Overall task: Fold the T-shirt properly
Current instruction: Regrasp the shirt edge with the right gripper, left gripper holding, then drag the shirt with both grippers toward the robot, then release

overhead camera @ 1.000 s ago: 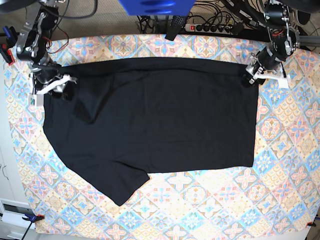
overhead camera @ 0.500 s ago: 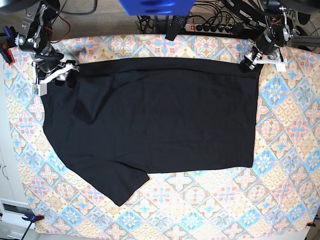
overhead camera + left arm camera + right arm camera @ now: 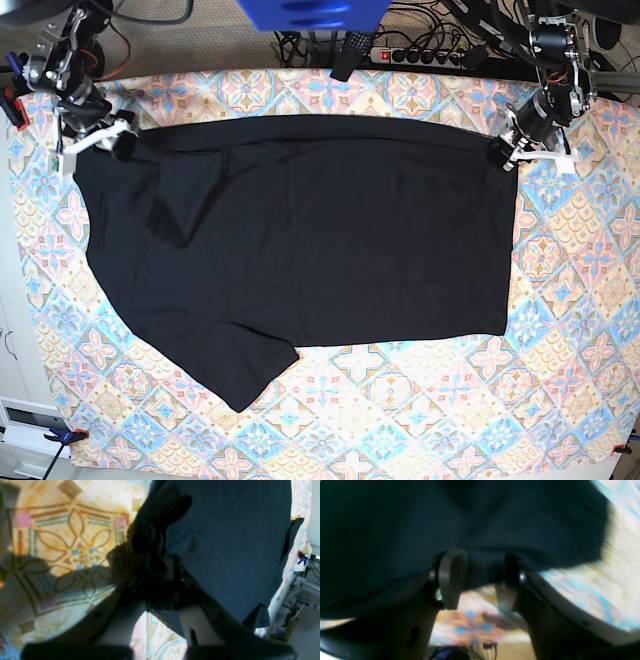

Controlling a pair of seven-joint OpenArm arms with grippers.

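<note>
The shirt (image 3: 300, 240) lies flat on the patterned cloth (image 3: 400, 410), spread wide, its top edge running straight along the far side of the table. One short sleeve (image 3: 245, 375) points toward the near edge on the base view's left half; the straight hem is on that view's right. The fabric is mostly smooth, with a shallow crease near the upper left corner.

There are no containers in view.

The left gripper (image 3: 505, 152) sits at the shirt's far corner on the base view's right. In its wrist view the left gripper (image 3: 160, 580) has its fingers pressed together on a bunched fold of the shirt (image 3: 225, 542), the corner gathered into ridges just ahead of the tips, with the cloth (image 3: 62, 537) showing beside it.

The right gripper (image 3: 115, 145) is at the shirt's other far corner, on the base view's left. In its wrist view, which is blurred, the right gripper (image 3: 480, 575) has its fingers (image 3: 451, 577) standing apart with the shirt's edge (image 3: 470, 517) hanging between them; I cannot tell whether they are pinching the fabric or merely straddling it.

Beyond the table's far edge lie a power strip (image 3: 420, 55) and cables.
</note>
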